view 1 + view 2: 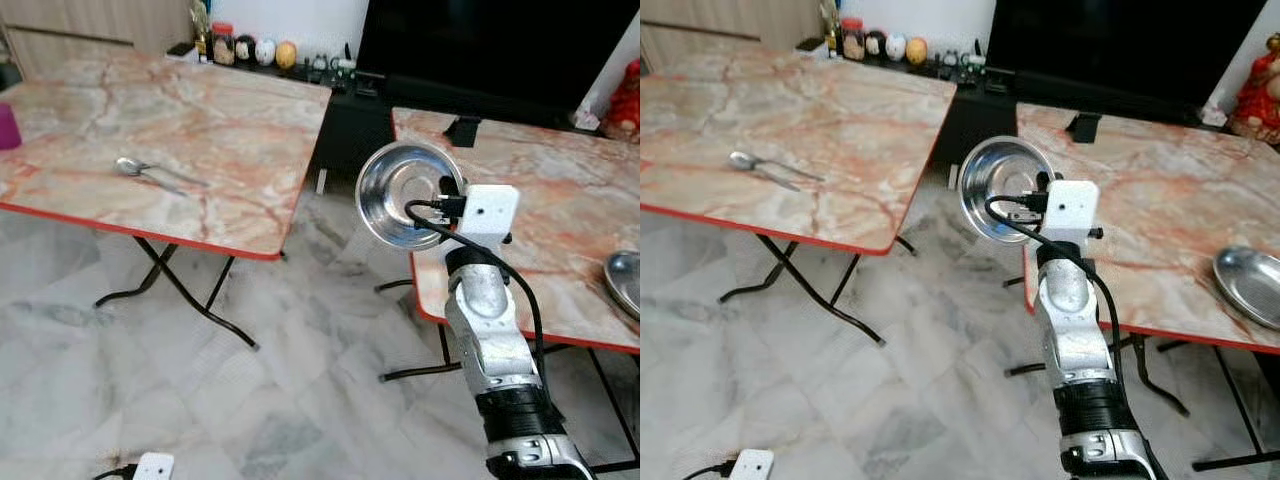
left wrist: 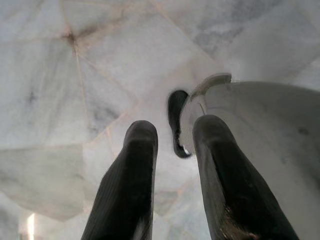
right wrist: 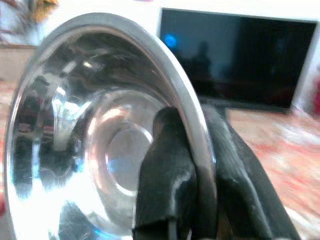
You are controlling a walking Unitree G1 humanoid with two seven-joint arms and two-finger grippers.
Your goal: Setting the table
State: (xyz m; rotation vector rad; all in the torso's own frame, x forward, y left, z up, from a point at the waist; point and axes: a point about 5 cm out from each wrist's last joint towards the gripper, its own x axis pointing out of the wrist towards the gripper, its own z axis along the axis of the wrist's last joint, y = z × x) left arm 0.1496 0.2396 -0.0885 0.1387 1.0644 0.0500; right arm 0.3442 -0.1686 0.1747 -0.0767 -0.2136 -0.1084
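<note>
Nearest, the left gripper (image 2: 172,150) hangs low over the marble floor (image 2: 75,75), its fingers a narrow gap apart. The right gripper (image 3: 195,165) pinches the rim of a steel bowl (image 1: 403,193) (one finger inside, one outside), held on edge above the gap between the two tables. Farther off, a spoon (image 1: 150,172) lies on the left table (image 1: 200,120) and a steel plate (image 1: 1250,282) on the right table (image 1: 1160,200).

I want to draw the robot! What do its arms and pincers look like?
The right arm is shiny silver with a black band lower down, a white box on its wrist and a black cable looping along it. Each gripper, like the left gripper, has two long, rounded black fingers.
</note>
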